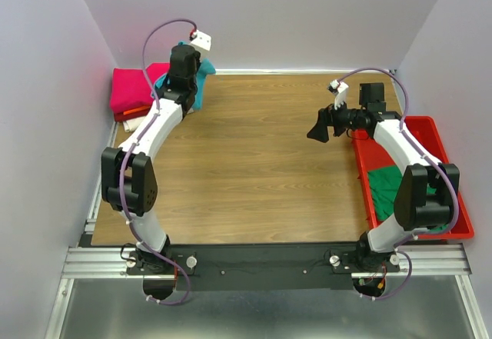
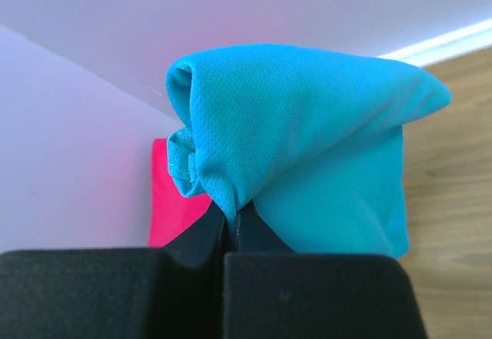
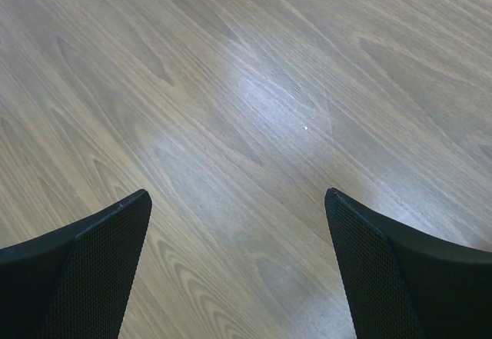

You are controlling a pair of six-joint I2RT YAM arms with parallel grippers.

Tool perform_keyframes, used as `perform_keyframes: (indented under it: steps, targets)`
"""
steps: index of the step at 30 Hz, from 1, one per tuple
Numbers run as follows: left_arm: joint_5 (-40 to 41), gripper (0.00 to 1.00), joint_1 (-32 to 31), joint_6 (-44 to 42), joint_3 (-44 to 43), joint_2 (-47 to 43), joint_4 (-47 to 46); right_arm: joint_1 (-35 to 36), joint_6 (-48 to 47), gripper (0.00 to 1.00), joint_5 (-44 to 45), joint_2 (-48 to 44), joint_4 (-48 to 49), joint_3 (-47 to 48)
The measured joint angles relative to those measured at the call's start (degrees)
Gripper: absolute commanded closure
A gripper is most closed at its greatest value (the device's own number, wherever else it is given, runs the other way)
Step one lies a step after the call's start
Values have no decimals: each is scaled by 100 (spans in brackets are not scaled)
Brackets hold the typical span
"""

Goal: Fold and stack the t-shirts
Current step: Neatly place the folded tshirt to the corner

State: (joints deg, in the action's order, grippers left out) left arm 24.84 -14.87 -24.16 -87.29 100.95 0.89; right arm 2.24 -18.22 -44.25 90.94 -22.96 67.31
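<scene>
At the table's far left corner my left gripper (image 1: 192,85) is shut on a folded teal t-shirt (image 1: 201,82), lifted off the wood. In the left wrist view the teal t-shirt (image 2: 307,139) bunches above the closed jaws of my left gripper (image 2: 233,220), a fold pinched between them. Beside it a folded magenta t-shirt (image 1: 132,87) lies on a small stack in the corner; the magenta t-shirt (image 2: 173,201) shows behind the teal one. A green t-shirt (image 1: 388,189) lies in the red tray. My right gripper (image 1: 319,127) hangs open over bare wood, and the right gripper (image 3: 238,201) holds nothing.
The red plastic tray (image 1: 450,170) stands along the table's right edge, partly under the right arm. An orange layer (image 1: 127,113) peeks out under the magenta shirt. Walls close in the left, back and right sides.
</scene>
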Motion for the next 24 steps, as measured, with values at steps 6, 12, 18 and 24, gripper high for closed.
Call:
perform_keyframes:
  steps: [6,12,18,24]
  targets:
    - [-15,100,260,46,-442,17,-35,0,-31,0,-2,0,0,0]
    - [-125,100,518,155,-898,286,-48,0,-42,0,0,0,0,-2]
    - [-376,100,872,304,-1320,907,68,-2,-74,0,0,0,2,-4]
    - [-525,100,1285,514,-1781,1646,306,-11,-81,0,0,2,4,-28]
